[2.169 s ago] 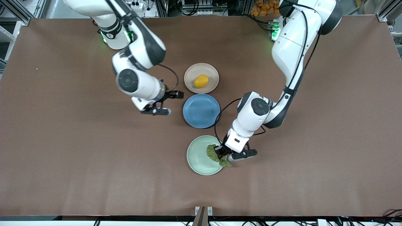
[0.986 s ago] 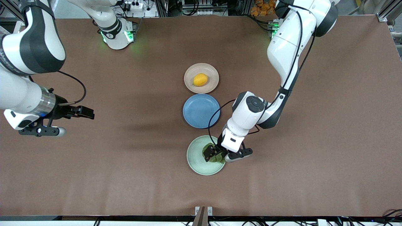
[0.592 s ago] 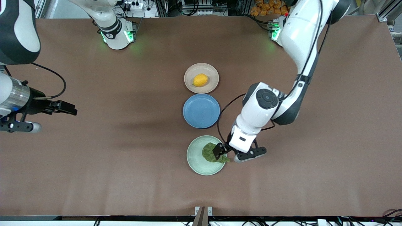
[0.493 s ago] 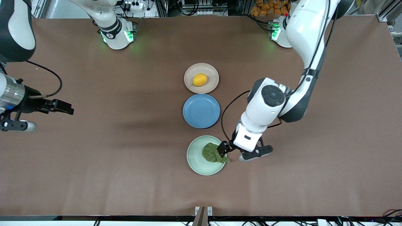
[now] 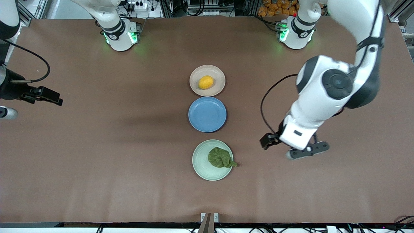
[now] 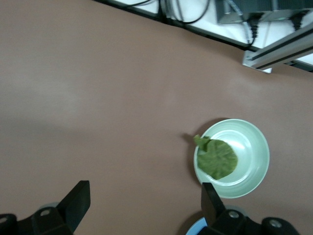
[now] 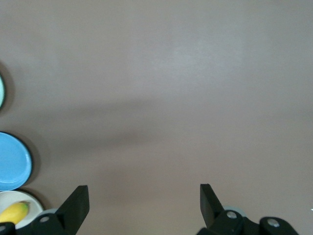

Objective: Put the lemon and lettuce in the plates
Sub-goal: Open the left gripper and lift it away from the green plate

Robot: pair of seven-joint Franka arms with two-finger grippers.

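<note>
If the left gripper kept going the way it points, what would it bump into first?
Probably just the bare table. The left gripper is open and points down at brown table beside the green plate with the lettuce, though depth is hard to judge.

Right gripper (image 7: pixel 142 208) over bare brown table (image 7: pixel 186 73), fingers (image 7: pixel 76 205) spread wide, nothing between them. Blue plate (image 7: pixel 12 161) at picture edge. Beige plate (image 7: pixel 24 203) just beside blue plate, lemon (image 7: pixel 13 213) on it. Sliver of green plate (image 7: pixel 1 90) near blue plate

Brown table (image 5: pixel 97 155) with beige-pink plate (image 5: pixel 218 89), blue plate (image 5: pixel 207 114), mint green plate (image 5: pixel 200 160) in line.
</note>
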